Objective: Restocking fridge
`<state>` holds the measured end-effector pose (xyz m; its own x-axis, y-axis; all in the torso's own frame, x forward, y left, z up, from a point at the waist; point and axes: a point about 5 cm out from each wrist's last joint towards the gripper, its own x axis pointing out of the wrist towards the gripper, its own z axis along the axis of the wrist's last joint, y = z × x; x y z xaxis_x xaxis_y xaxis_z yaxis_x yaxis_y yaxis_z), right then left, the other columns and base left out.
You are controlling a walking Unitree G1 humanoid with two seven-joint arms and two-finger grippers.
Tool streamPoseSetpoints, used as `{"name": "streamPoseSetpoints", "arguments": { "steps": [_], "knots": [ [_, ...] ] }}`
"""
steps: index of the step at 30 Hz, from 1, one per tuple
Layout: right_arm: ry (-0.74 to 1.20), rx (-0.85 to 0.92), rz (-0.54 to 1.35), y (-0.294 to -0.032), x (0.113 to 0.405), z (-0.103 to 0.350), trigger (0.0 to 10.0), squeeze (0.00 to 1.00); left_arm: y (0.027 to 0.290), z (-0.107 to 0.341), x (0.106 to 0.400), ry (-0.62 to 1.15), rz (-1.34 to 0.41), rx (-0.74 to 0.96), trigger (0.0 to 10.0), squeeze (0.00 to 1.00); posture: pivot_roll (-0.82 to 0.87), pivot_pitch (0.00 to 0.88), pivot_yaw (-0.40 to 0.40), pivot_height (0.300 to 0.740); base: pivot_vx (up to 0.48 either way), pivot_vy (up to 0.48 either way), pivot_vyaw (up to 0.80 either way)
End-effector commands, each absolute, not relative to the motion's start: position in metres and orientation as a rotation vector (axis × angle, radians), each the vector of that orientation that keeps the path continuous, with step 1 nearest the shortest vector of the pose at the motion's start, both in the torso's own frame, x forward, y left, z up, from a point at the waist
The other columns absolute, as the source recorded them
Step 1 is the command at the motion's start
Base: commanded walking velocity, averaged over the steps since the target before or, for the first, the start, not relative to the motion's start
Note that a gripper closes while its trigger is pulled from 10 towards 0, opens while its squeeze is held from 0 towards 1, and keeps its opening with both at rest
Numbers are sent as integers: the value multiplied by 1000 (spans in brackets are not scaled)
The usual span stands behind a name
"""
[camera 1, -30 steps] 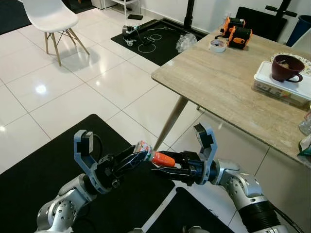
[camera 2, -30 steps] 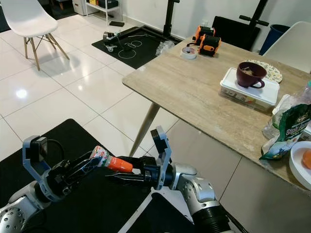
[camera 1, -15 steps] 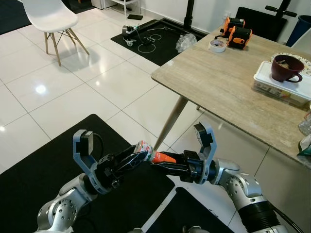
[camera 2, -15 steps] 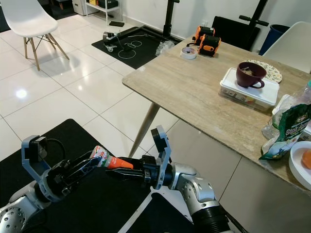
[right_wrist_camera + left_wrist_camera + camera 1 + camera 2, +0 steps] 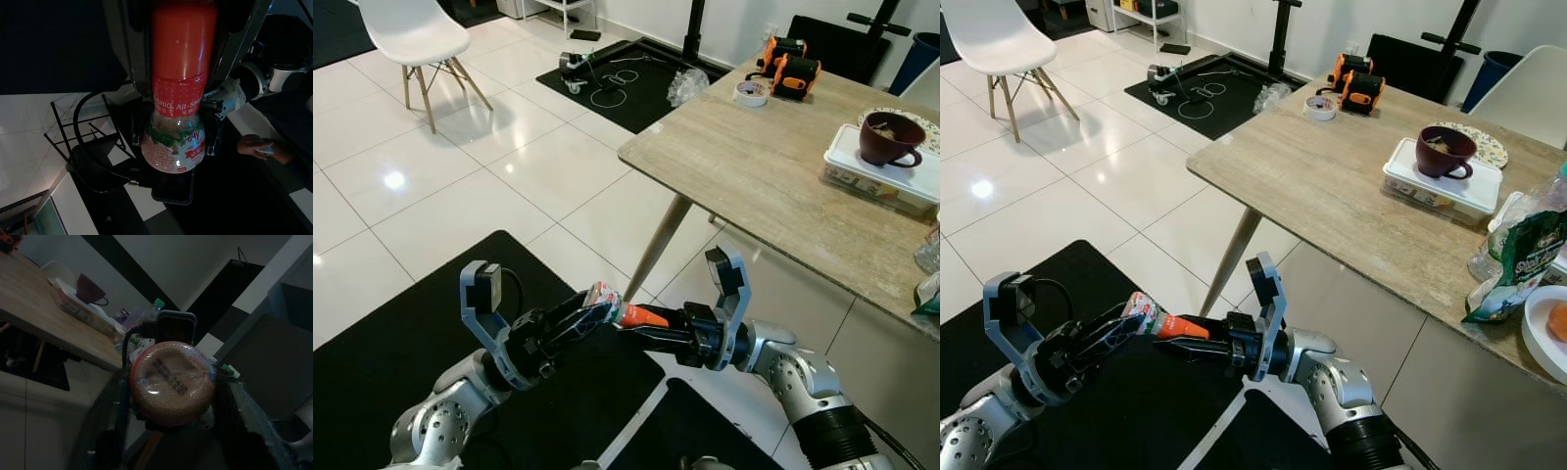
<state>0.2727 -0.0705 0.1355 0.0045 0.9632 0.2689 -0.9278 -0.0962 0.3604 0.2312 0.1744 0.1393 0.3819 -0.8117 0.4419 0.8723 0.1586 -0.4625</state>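
Note:
A small clear seasoning bottle (image 5: 605,302) with a red label and an orange-red cap (image 5: 646,317) lies level between my two arms, high over the black floor mat (image 5: 391,343). My left gripper (image 5: 589,315) is shut on the bottle's body; in the left wrist view its round base (image 5: 172,382) sits between the fingers. My right gripper (image 5: 636,326) comes from the other side and is shut on the cap. In the right wrist view the cap (image 5: 184,39) is clamped between the fingers and the label (image 5: 174,144) lies beyond it.
A wooden table (image 5: 754,166) stands to my right on a slanted leg (image 5: 662,240). On it are a maroon cup (image 5: 889,135) on a white box, a tape roll (image 5: 752,92) and orange tools (image 5: 790,67). A white chair (image 5: 416,34) stands far left on the tiled floor.
My right gripper's fingers, spread beside the cap a second ago, have come together on it. The left gripper and the bottle have stayed put.

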Motion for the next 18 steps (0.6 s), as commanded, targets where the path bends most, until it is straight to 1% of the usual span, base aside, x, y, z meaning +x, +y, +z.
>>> {"name": "streamPoseSetpoints", "arguments": {
  "steps": [1, 9, 10, 11, 12, 15, 18],
  "knots": [
    [68, 519, 1597, -70, 271, 137, 0, 0, 173, 134, 232, -81, -1185, -757, 10000, 1000, 30, 81, -28, 740, 0, 0, 0],
    [65, 516, 1582, -74, 273, 138, 0, 0, 173, 132, 233, -77, -1172, -750, 10000, 1000, 28, 83, -28, 740, 0, 0, 0],
    [66, 516, 1582, -74, 273, 138, 0, 0, 173, 131, 233, -77, -1170, -745, 10000, 733, 29, 83, -29, 740, 0, 0, 0],
    [67, 515, 1582, -74, 273, 138, 0, 0, 173, 131, 233, -77, -1169, -741, 10000, 733, 29, 83, -29, 740, 0, 0, 0],
    [68, 514, 1583, -74, 273, 138, 0, 0, 173, 131, 233, -77, -1168, -739, 10000, 0, 30, 83, -30, 740, 0, 0, 0],
    [74, 501, 1568, -74, 274, 136, 0, 0, 173, 130, 233, -78, -1166, -739, 10000, 0, 30, 83, -30, 740, 0, 0, 0],
    [99, 423, 1430, -81, 288, 125, 0, 0, 176, 128, 232, -81, -1147, -749, 10000, 0, 32, 82, -32, 740, 0, 0, 0]
  ]
}}
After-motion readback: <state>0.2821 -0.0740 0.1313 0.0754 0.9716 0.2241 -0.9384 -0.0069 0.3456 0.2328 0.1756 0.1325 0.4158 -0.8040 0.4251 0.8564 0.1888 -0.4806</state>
